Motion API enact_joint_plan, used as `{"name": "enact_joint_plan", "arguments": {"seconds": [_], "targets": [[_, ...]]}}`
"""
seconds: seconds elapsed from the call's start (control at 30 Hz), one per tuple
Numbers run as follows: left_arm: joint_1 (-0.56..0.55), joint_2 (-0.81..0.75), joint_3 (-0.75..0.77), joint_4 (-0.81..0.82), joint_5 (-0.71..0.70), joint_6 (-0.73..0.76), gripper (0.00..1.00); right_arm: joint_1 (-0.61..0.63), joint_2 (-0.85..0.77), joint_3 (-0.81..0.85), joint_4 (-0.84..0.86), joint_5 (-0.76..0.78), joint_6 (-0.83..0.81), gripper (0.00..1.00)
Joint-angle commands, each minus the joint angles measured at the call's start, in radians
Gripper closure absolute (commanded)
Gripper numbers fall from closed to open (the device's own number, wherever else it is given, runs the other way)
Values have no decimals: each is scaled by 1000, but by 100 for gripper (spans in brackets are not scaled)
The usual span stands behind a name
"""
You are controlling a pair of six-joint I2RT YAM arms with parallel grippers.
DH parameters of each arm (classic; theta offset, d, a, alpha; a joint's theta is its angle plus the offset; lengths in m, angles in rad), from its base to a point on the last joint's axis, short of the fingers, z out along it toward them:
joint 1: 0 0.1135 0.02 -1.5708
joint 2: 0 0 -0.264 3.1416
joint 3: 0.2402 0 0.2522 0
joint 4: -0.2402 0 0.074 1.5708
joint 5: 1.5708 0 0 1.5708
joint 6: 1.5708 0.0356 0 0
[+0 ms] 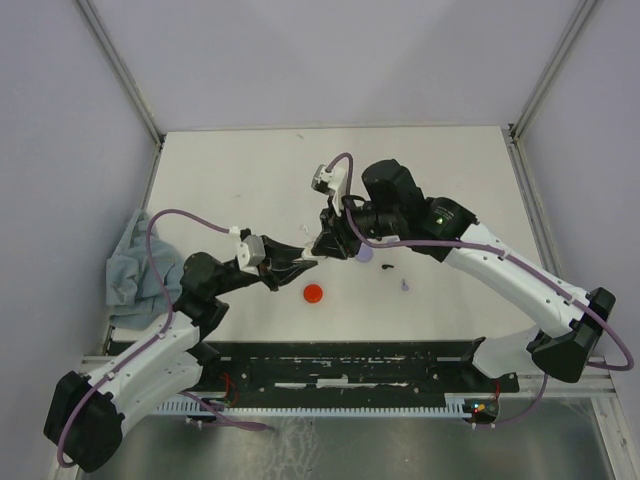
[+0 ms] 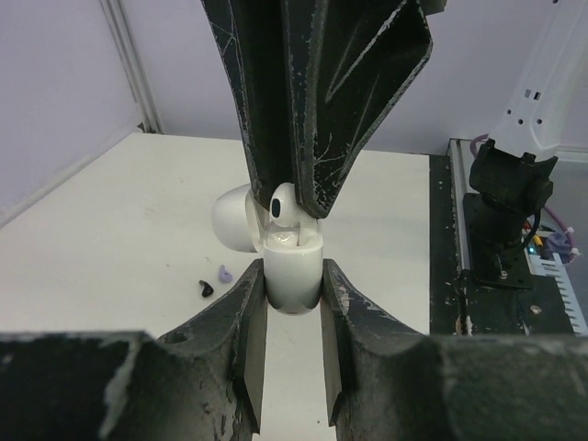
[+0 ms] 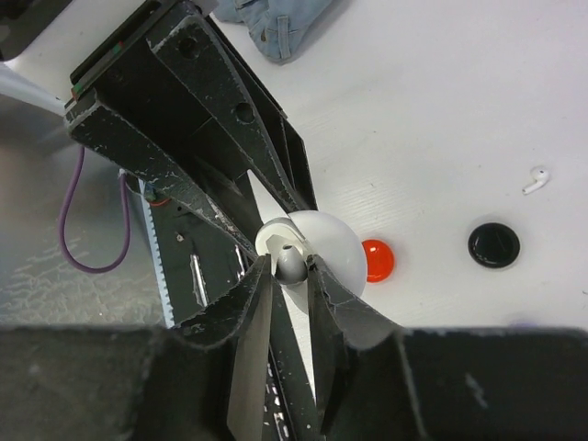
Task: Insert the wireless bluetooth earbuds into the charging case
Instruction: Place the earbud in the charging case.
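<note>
Right fingers (image 2: pixel 322 138) pinch a white earbud (image 2: pixel 283 204) directly above the open case (image 2: pixel 292 276), almost at its socket. Its long axis seems in line with the socket. Left fingers (image 2: pixel 250 312) clamp the case upright, clear of the worktop (image 2: pixel 138 211). A short straight descent should seat it.

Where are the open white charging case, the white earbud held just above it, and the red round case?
open white charging case (image 2: pixel 292 280), left wrist view, front of its lower shell.
white earbud (image 2: pixel 285 204), left wrist view, its rounded head.
red round case (image 3: pixel 378 260), right wrist view, centre of its top.
</note>
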Motion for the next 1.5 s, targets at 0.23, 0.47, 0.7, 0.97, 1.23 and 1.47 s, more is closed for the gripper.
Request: {"name": "enact_joint_plan", "arguments": {"seconds": [0.23,0.47,0.7,0.97,1.23,1.47], "targets": [[1,15,34,90,-13,-60,97,16,-16,26,10,-67,-98,53],[1,44,17,144,-25,-106,97,16,5,55,-1,-93,-121,52],[2,95,1,292,14,-214,97,16,41,90,-27,-134,-143,55],[1,106,-5,306,11,-236,97,15,25,100,-9,-125,-151,52],[1,138,-36,395,1,-311,97,14,0,103,81,-74,-124,44],[1,142,-64,437,-23,-333,97,13,1,118,111,-45,-92,44]]}}
